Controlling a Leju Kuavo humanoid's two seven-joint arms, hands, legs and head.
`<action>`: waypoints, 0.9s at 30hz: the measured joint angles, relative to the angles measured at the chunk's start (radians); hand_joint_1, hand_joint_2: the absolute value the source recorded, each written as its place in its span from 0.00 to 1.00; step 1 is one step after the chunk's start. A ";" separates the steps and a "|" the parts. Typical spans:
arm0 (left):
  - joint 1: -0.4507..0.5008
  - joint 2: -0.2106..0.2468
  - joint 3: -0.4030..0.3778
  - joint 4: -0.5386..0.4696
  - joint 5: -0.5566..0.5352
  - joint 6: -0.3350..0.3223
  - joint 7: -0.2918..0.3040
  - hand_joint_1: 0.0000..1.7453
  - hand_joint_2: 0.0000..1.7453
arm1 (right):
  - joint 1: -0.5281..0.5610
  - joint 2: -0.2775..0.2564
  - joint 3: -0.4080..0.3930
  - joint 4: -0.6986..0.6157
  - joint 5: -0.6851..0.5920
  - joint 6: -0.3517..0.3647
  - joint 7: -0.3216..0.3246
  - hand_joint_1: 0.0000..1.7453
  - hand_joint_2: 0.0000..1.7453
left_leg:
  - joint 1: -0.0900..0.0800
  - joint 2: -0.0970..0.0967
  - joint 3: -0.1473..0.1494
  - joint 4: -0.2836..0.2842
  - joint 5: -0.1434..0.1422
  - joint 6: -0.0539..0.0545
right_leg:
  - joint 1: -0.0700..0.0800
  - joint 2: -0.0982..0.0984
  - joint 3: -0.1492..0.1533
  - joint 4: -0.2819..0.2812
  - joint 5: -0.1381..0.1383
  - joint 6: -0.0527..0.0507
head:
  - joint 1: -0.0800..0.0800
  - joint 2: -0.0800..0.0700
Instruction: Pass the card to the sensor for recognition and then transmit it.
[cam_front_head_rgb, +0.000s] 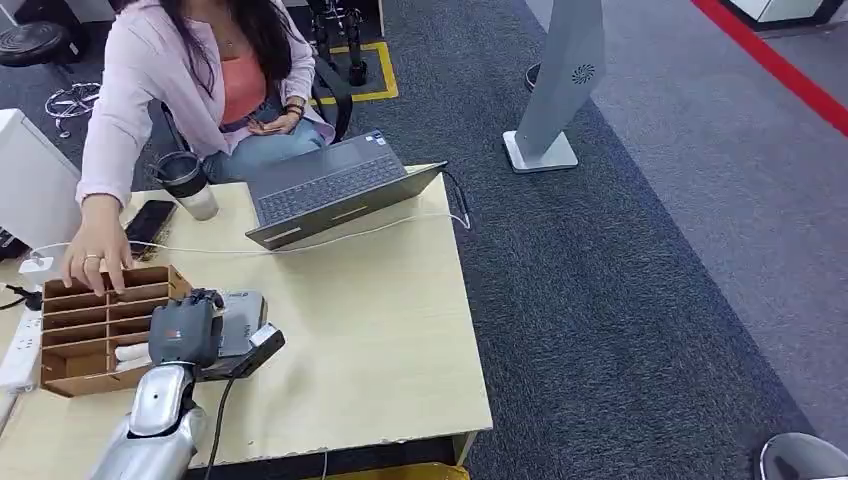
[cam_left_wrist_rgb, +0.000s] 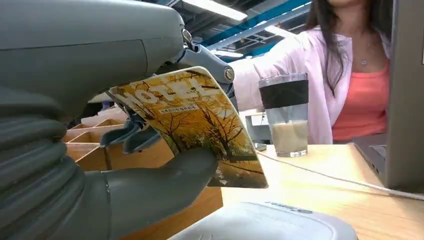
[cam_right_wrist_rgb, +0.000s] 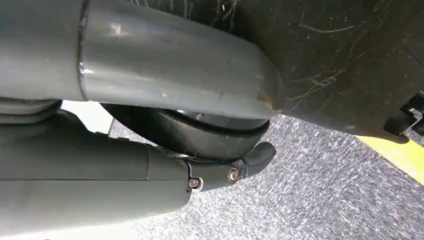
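Left hand (cam_left_wrist_rgb: 150, 150) gripping yellow hotel card (cam_left_wrist_rgb: 200, 125) btwn thumb and fingers, held just above grey sensor (cam_left_wrist_rgb: 265, 222) on counter (cam_front_head_rgb: 380, 330), beside wooden slotted box (cam_front_head_rgb: 95, 335). Right hand (cam_right_wrist_rgb: 220, 170) by robot's side, fingers curled, holding nothing. Person's hand (cam_front_head_rgb: 95, 260) resting on box.

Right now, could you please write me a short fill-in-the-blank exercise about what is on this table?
1. The left robot hand holds a yellow ____ printed with autumn trees.
2. The person's hand rests on the wooden ____ with compartments.
3. The open laptop lies on the table beside a clear ____ with a dark sleeve.

Missing words: card; box; cup
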 joint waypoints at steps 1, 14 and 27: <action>0.000 0.001 -0.003 0.000 0.000 -0.001 0.002 1.00 1.00 | 0.000 0.000 0.000 0.000 -0.002 0.000 0.000 0.00 0.00 | 0.000 0.000 0.000 0.000 0.000 0.000 | 0.000 0.000 0.000 0.000 0.000 0.000 | 0.000 0.000; 0.008 0.010 -0.027 0.018 0.000 -0.021 0.003 1.00 1.00 | 0.000 0.000 0.000 0.002 -0.003 0.000 0.000 0.00 0.00 | 0.000 0.000 -0.001 0.000 0.000 0.000 | 0.000 0.000 -0.001 0.000 0.000 0.000 | 0.000 0.000; 0.007 0.015 -0.031 0.031 0.000 0.009 0.018 1.00 1.00 | 0.000 0.000 0.001 0.003 -0.011 0.000 0.001 0.00 0.00 | 0.000 0.000 0.000 0.000 0.000 0.000 | 0.000 0.000 -0.001 0.000 0.000 0.000 | 0.000 0.000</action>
